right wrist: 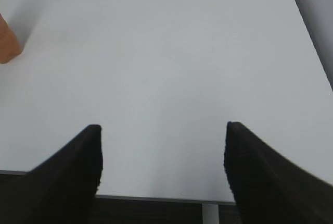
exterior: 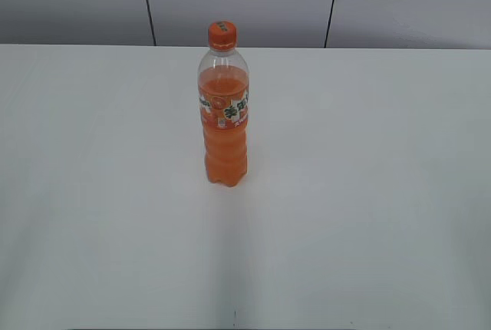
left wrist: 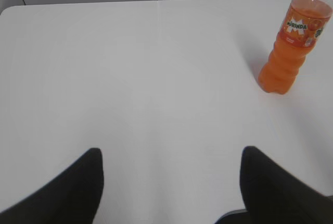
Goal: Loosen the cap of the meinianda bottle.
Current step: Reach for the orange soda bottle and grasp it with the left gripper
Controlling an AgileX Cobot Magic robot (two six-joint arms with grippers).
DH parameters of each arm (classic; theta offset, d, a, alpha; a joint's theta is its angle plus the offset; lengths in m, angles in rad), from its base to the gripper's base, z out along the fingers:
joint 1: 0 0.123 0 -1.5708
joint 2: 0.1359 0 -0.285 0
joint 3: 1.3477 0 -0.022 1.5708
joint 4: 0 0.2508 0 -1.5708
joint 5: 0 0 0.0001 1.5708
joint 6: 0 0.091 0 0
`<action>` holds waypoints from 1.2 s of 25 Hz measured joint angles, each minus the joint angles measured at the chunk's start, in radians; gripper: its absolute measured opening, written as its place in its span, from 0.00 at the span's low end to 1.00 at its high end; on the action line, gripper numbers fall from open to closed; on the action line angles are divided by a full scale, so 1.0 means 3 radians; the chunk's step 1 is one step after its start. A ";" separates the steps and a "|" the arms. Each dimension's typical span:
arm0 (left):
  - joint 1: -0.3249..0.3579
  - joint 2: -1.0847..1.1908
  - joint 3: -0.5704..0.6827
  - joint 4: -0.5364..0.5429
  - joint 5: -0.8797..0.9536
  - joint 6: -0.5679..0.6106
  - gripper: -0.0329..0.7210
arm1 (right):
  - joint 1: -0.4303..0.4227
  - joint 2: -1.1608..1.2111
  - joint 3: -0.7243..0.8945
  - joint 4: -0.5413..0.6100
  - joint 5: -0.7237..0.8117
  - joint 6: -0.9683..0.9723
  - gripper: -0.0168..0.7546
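The meinianda bottle (exterior: 224,115) stands upright near the middle of the white table (exterior: 368,192), full of orange drink, with a green, white and orange label band. Its orange cap (exterior: 222,34) is on top. In the left wrist view the bottle (left wrist: 294,41) stands at the top right, its cap cut off by the frame edge. The left gripper (left wrist: 171,153) hangs open over bare table, well short and left of the bottle. Only a sliver of the bottle's base (right wrist: 8,44) shows at the left edge of the right wrist view. The right gripper (right wrist: 163,128) is open near the table's front edge. Neither gripper appears in the exterior view.
The table's front edge (right wrist: 156,199) with a white leg below shows under the right gripper. The table's right edge (right wrist: 312,36) runs at the top right. A grey panelled wall (exterior: 245,0) stands behind the table.
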 joint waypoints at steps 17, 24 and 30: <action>0.0000 0.0000 0.0000 -0.0018 0.0000 0.0000 0.71 | 0.0000 0.0000 0.0000 0.0046 0.0000 0.0000 0.73; 0.0000 0.0000 0.0000 0.0066 0.0000 0.0000 0.71 | 0.0000 0.0000 0.0000 0.0058 0.0000 0.0000 0.73; 0.0000 0.0009 0.0000 0.0077 -0.0008 0.0000 0.71 | 0.0000 0.0000 0.0004 0.0065 0.0000 0.0000 0.73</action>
